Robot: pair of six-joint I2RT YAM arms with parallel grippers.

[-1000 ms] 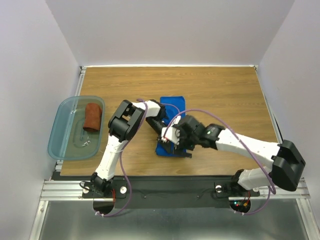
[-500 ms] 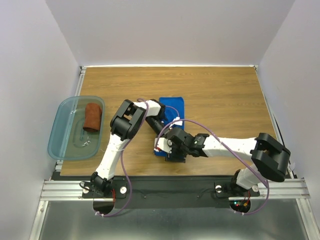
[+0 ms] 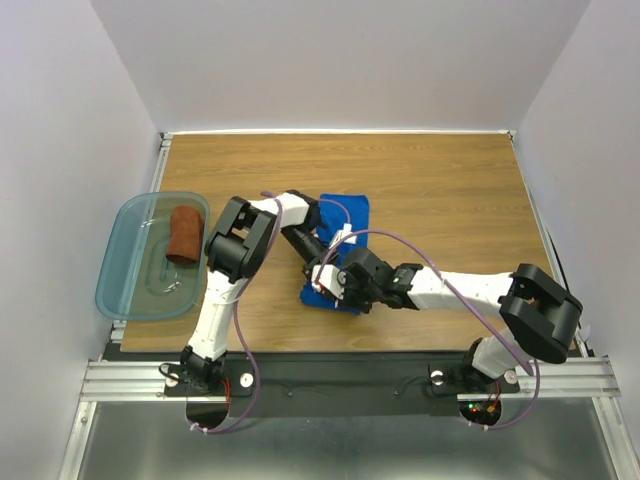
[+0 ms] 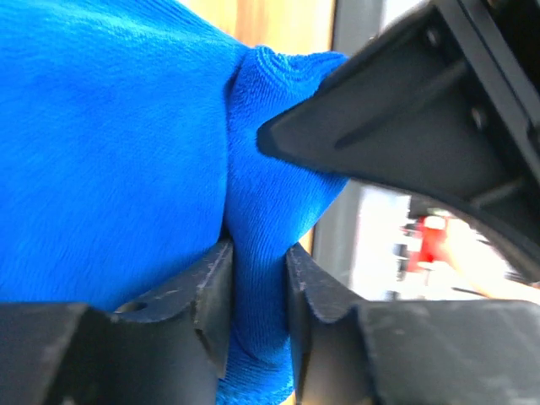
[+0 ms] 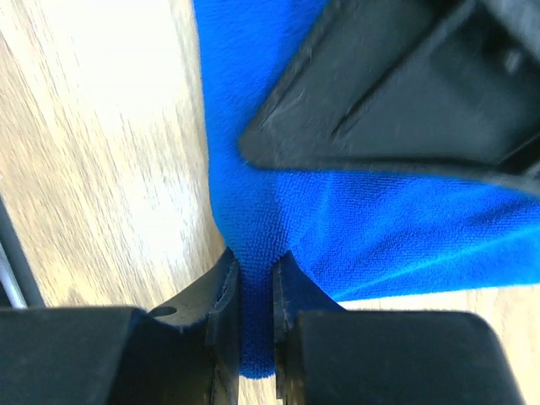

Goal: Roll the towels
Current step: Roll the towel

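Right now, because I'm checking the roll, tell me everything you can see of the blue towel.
The blue towel is royal blue, soft cloth, lying on the wooden table. Its far part lies flat; its near end is gathered. The left gripper and right gripper each pinch a fold of it.

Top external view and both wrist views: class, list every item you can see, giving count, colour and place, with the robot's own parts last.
blue towel: one, royal blue, on the table near its centre, near end bunched up
rust-brown towel: one, rust-brown, rolled, inside the bin
bin: one, translucent teal, at the table's left edge
table: one, wood brown, beneath everything
left gripper: one, black, pinching a fold of the blue towel
right gripper: one, black, pinching the blue towel's edge
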